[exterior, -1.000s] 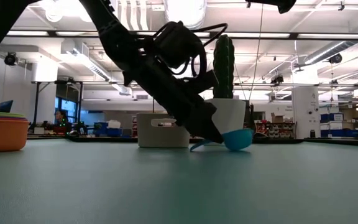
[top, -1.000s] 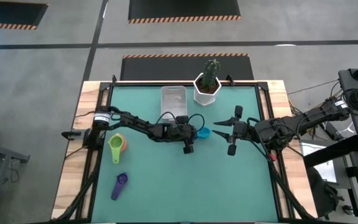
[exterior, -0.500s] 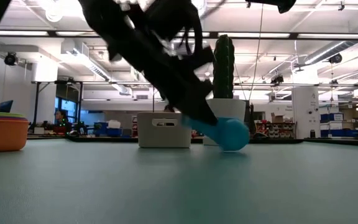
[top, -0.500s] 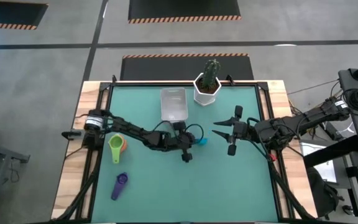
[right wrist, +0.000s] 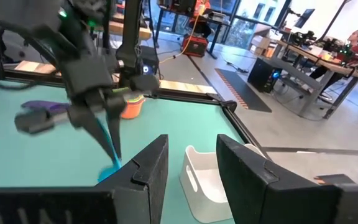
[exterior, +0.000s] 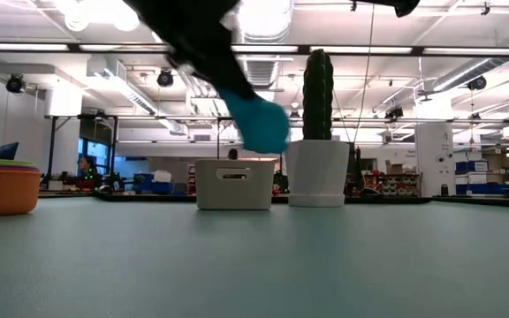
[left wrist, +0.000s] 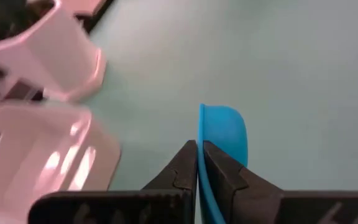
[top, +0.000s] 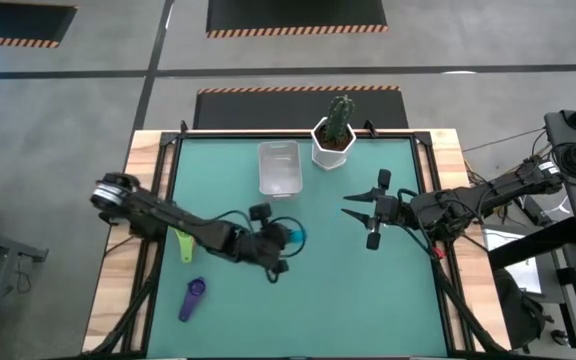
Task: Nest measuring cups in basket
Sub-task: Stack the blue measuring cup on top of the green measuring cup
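Basket (top: 279, 166) left of cactus pot (top: 332, 146); stacked cups (top: 187, 238) behind lone cup (top: 192, 298)

Blue cup (exterior: 256, 124) now off table, seemingly in left jaws.

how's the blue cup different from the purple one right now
The blue cup is off the table, its handle pinched in the shut left pincer; the purple cup lies untouched on the mat. Blue sits mid-table; purple lies near the left front corner. Both are outside the basket.
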Tool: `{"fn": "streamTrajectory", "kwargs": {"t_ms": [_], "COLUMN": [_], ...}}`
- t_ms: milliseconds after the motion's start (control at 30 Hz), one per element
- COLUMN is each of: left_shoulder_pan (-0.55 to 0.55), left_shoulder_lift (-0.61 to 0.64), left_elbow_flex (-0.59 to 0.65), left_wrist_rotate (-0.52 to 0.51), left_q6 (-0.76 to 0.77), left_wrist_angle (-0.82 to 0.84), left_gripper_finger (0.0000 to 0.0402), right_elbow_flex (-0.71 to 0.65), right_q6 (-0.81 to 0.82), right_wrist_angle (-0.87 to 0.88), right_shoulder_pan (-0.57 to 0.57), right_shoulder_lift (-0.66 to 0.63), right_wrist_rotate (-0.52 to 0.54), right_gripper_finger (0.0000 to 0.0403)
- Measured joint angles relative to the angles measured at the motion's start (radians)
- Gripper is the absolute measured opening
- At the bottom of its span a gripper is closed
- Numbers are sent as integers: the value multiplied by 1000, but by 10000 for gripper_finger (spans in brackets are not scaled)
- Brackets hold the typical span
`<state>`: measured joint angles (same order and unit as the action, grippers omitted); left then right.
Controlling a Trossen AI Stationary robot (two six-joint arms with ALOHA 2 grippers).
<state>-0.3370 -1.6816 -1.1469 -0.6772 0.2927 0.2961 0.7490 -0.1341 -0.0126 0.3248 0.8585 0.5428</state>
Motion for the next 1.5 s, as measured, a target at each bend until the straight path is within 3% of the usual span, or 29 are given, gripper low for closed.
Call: {"fn": "streamTrajectory", "kwargs": {"t_ms": [233, 367, 533, 667, 767, 1100, 1500], "left_shoulder_pan": [-107, -155, -173, -193, -208, -230, -232], "left_shoulder_lift": [146, 212, 217, 196, 217, 229, 327], "left_elbow_flex": [0, -10, -141, -236, -216, -22, -10], "left_wrist_rotate": [-15, 55, 204, 219, 224, 307, 309], "left_q6": [403, 572, 617, 631, 565, 618, 561], "left_wrist_angle": [460, 657, 986, 1280, 1259, 1273, 1275], "left_gripper_finger": [0, 0, 0, 0, 0, 0, 0], "right_elbow_flex": [0, 0, 0, 0, 0, -1, -1], "right_q6": [-10, -10, -10, -9, -8, -6, -8], "right_wrist_angle": [-1, -7, -13, -14, -14, -15, -22], "right_shoulder_pan": [0, -2, -3, -3, -3, -3, -3], "right_shoulder_lift": [0, 0, 1, 3, 8, 22, 23], "right_wrist_rotate": [1, 1, 1, 1, 2, 7, 7], "right_gripper_finger": [123, 123, 123, 123, 123, 123, 123]}}
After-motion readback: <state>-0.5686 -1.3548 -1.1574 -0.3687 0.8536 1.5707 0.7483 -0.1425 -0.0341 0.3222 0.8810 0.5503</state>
